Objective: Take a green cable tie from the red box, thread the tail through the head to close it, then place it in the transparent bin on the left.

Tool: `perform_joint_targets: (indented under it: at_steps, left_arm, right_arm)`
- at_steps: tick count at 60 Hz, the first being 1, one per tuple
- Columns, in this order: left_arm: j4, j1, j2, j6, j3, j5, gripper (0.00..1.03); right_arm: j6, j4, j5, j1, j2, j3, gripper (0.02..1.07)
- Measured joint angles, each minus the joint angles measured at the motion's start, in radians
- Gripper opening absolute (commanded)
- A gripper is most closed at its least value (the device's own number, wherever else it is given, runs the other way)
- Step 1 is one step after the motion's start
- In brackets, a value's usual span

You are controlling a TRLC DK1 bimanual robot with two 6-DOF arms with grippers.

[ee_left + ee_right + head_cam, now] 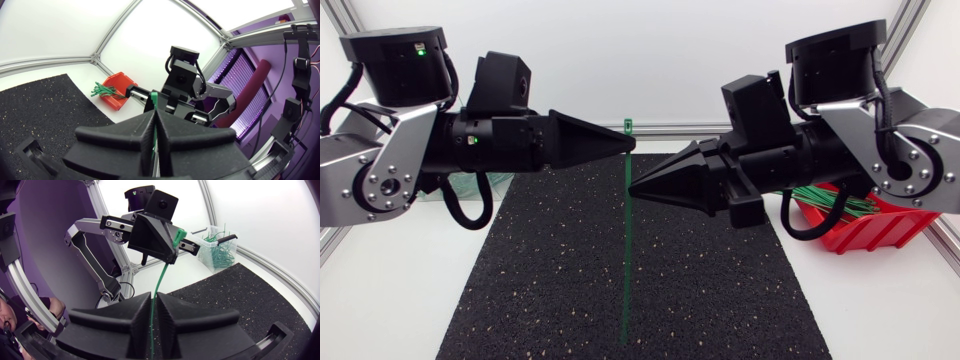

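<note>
Hovering over the black mat (520, 280), my left claw clamps the green cable tie (625, 260) at its head, right claw (633, 188) slightly open around the strap (tail dangling free). Threading stage, I judge; next, bend the tail up into the head.

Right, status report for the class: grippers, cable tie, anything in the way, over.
Left gripper shut on cable tie near its head. Right gripper slightly open around it lower down. Tail hanging free, unthreaded. Nothing blocking it.
</note>
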Motion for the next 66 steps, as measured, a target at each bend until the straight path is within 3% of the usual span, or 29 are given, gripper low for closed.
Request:
perform_joint_targets:
  at_steps: [6, 14, 32, 45, 53, 66]
  left_arm:
    - [-0.031, 0.017, 0.000, 0.000, 0.011, 0.000, 0.04]
    - [-0.079, 0.036, 0.002, 0.000, 0.044, 0.000, 0.04]
    - [-0.227, 0.076, 0.102, 0.000, 0.151, 0.001, 0.04]
    - [-0.354, 0.108, 0.184, 0.001, 0.213, 0.011, 0.04]
    - [-0.492, 0.128, 0.239, 0.001, 0.279, 0.047, 0.03]
    - [-0.611, 0.135, 0.315, 0.001, 0.341, 0.141, 0.03]
  right_arm:
    - [0.000, -0.016, 0.008, -0.012, -0.018, 0.000, 0.73]
    - [-0.026, -0.085, 0.071, -0.027, -0.034, 0.000, 0.75]
    - [-0.211, -0.177, 0.280, -0.027, -0.071, -0.013, 1.01]
    - [-0.339, -0.178, 0.403, -0.026, -0.110, -0.084, 1.02]
    - [-0.426, -0.174, 0.555, 0.026, -0.123, -0.130, 1.02]
    - [-0.613, -0.083, 0.677, 0.100, -0.133, -0.175, 1.02]
